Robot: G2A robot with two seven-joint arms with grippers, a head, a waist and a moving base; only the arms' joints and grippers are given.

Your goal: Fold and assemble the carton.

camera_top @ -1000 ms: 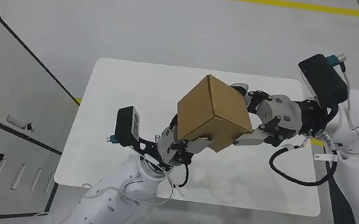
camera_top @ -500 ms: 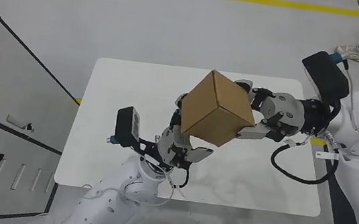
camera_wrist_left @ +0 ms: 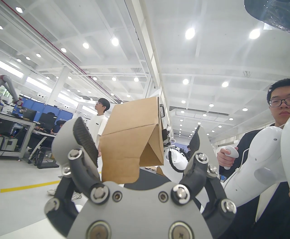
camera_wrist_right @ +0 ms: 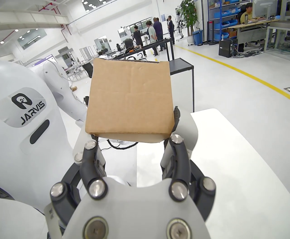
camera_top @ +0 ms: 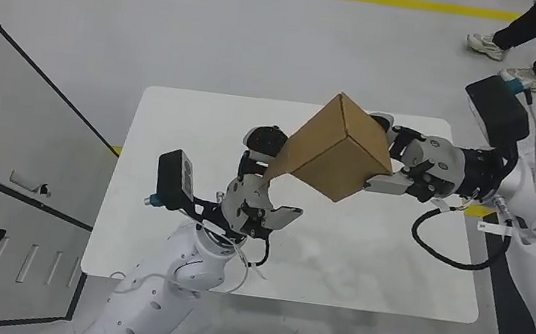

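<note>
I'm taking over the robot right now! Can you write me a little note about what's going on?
Left gripper: open, pointing at the carton's loose end, gripping nothing.
Right gripper: shut on the carton, holding it tilted above the table.
Done: the carton is opened into a box shape.
Left to do: the flaps facing the left gripper are not folded shut; closing them is probably next.

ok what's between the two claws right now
The carton: top view shows the right claw gripping one side, its far flap inside the open left claw, not gripped.
</note>
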